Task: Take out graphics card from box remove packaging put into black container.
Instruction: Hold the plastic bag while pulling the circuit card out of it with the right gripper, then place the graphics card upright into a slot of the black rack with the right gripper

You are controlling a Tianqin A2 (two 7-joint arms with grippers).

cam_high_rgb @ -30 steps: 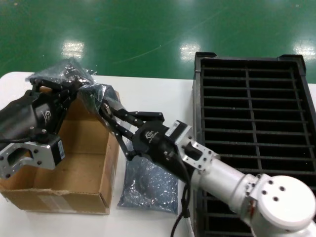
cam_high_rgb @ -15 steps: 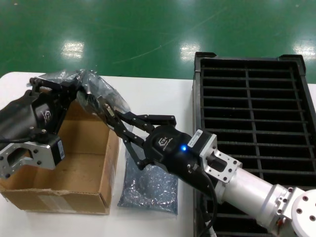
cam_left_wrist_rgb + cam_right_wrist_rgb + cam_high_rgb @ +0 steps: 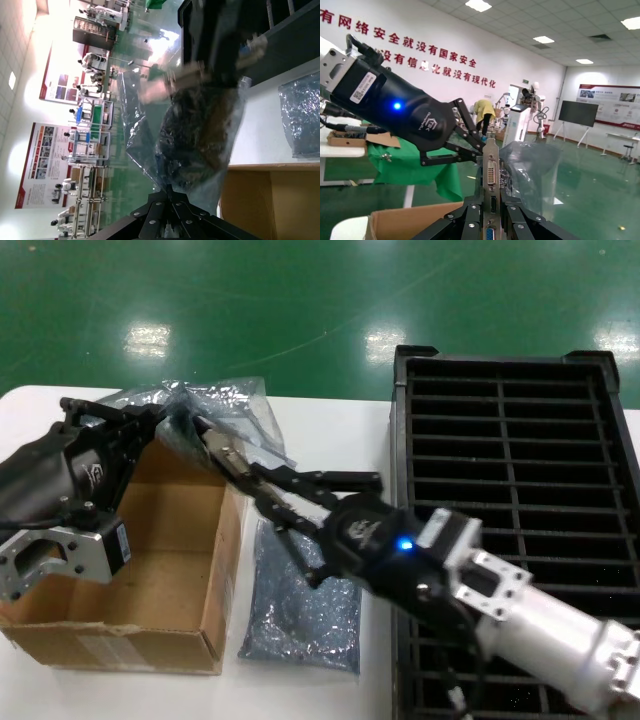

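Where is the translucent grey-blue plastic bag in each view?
Head view: translucent grey-blue plastic bag in left gripper, over brown cardboard box's far corner; right gripper grips the graphics card.
Left wrist view: bag around the card, beside the box.
Right wrist view: bag beside the card's bracket.
Shared landmark: the box.

Robot lab: green floor [image 3: 300, 300], wall posters [image 3: 42, 165].

Your left gripper [image 3: 167, 192] pinches the crinkly packaging [image 3: 200, 135], which hangs above the box [image 3: 270, 200] with the dark graphics card [image 3: 200, 125] blurred inside it. A second bag [image 3: 301, 120] lies on the white table [image 3: 260, 140] beside the black container [image 3: 280, 45].
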